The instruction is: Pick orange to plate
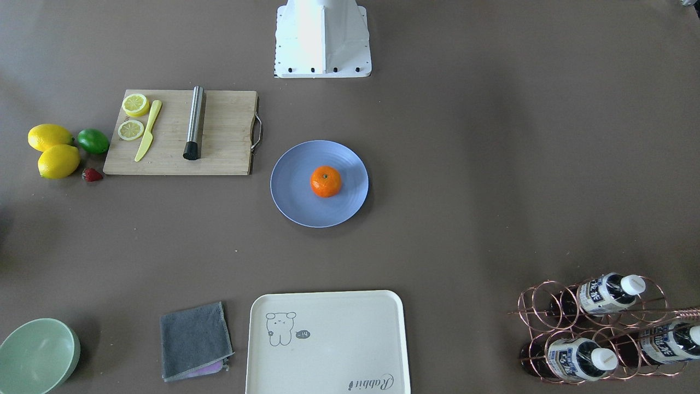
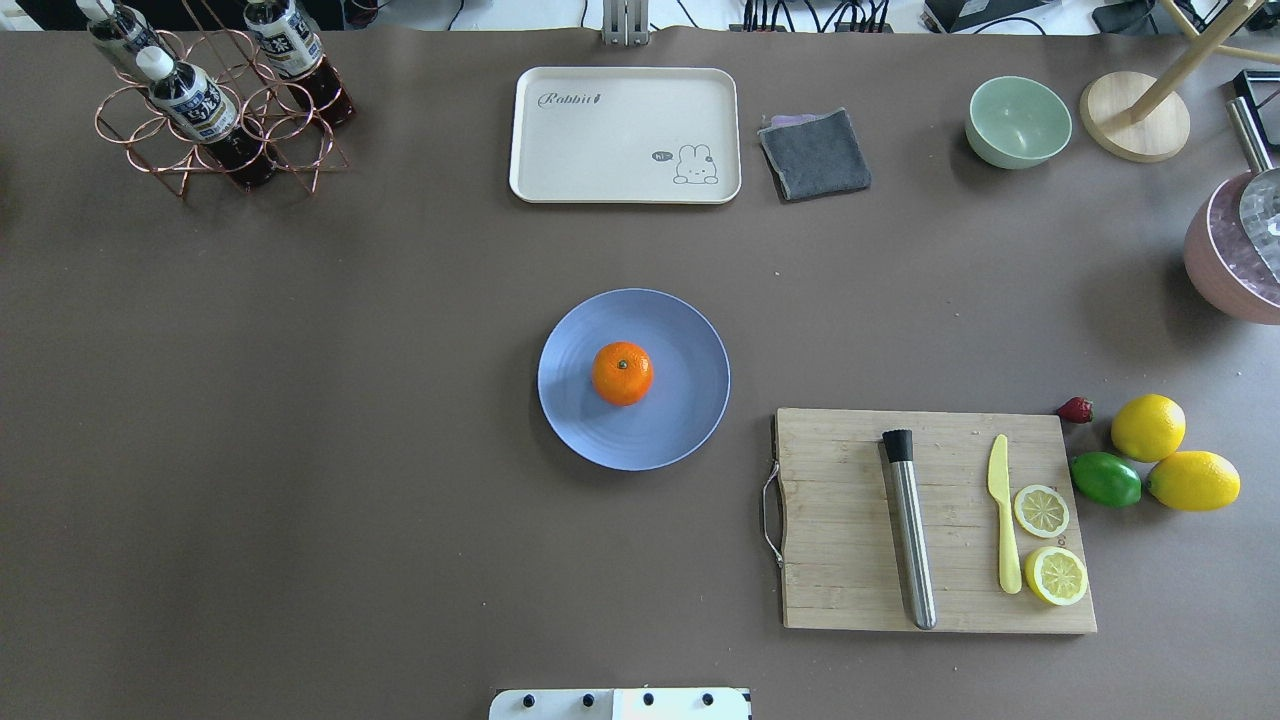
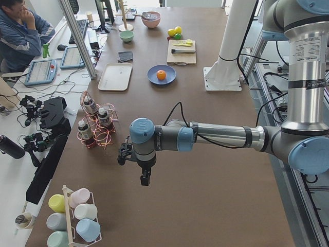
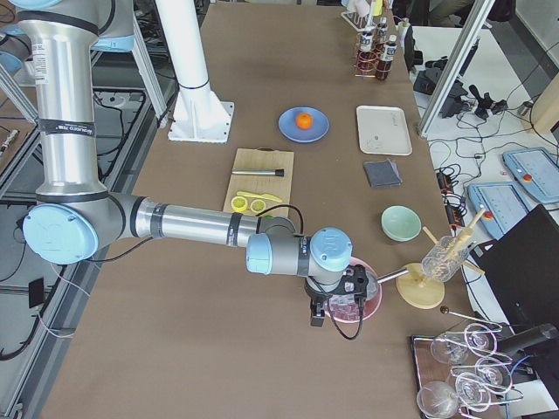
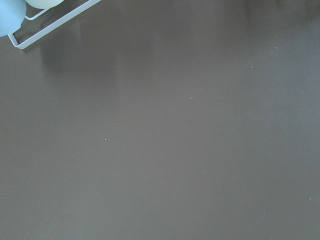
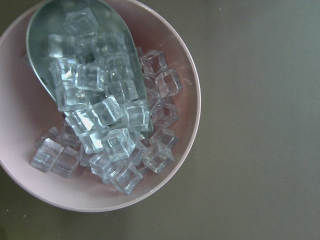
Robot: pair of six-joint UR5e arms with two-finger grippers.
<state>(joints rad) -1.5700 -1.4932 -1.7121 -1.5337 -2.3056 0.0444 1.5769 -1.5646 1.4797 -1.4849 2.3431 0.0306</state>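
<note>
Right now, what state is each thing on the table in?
orange, whole, sitting on the plate, stem up.
plate, flat, holding the orange.
cut lemons, halved, on the cutting board.
bottles, capped, standing upright.
pink bowl, filled with ice cubes.
left gripper, open or shut unclear.
right gripper, open or shut unclear.

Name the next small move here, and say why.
Probably none; leave both arms parked. The orange already rests near the middle of the plate, while the left gripper hangs over the table and the right gripper over the bowl of ice.
</note>
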